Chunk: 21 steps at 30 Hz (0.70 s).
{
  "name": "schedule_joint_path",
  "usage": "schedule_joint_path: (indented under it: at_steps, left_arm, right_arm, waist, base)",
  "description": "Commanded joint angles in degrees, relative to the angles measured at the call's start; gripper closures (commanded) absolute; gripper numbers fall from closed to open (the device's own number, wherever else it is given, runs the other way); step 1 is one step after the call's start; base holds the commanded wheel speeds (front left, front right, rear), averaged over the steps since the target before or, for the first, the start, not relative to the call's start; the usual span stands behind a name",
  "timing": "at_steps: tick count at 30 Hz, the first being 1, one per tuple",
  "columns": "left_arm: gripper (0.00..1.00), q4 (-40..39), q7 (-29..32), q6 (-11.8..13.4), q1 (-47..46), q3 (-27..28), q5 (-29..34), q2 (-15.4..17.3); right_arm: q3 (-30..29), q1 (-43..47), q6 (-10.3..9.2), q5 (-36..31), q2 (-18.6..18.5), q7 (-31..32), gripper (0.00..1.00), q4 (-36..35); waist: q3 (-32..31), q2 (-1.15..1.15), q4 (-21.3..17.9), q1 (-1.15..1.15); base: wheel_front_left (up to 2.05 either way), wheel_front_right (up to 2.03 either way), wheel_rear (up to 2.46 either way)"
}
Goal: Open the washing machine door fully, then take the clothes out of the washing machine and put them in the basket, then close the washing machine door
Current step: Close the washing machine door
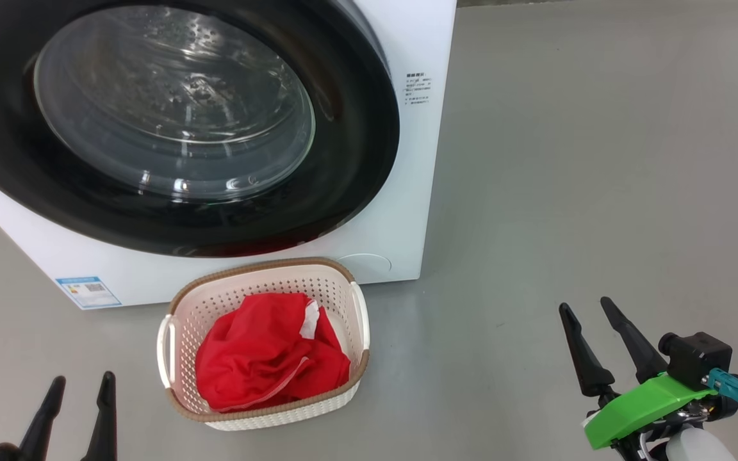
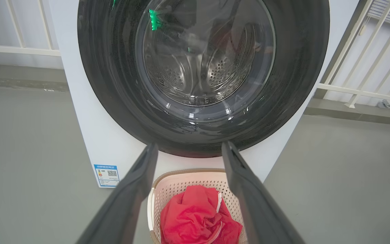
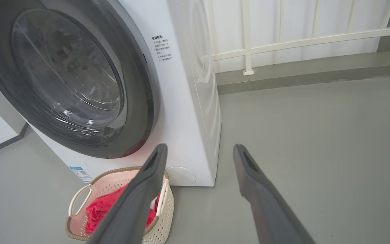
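Round door (image 3: 137, 67) sitting shut on washer (image 3: 181, 128); basket (image 3: 163, 220) holding clothes (image 3: 102, 206) just before washer; right gripper (image 3: 200, 149) hovering nearby, fingers (image 3: 141, 196) spread.
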Motion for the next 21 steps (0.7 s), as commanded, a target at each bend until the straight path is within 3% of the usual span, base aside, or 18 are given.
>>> schedule_joint_path:
  at_steps: [1,21]
  left_arm:
    - [0.00,-1.2,-0.7,-0.2,-1.1,2.4,0.7,1.1]
    - [0.00,-1.1,-0.7,-0.2,-0.1,2.9,1.4,0.6]
  right_arm:
    - [1.1,0.2,-0.12,0.1,-0.8,-0.3,0.00,-1.4]
    - [0.6,1.6,-0.12,-0.1,-1.3,-0.3,0.00,-1.6]
  waist:
    - [-0.1,0.00,0.0,0.00]
    - [-1.3,0.00,0.3,0.00]
  base:
    - [0.00,0.00,0.00]
    - [0.00,0.00,0.00]
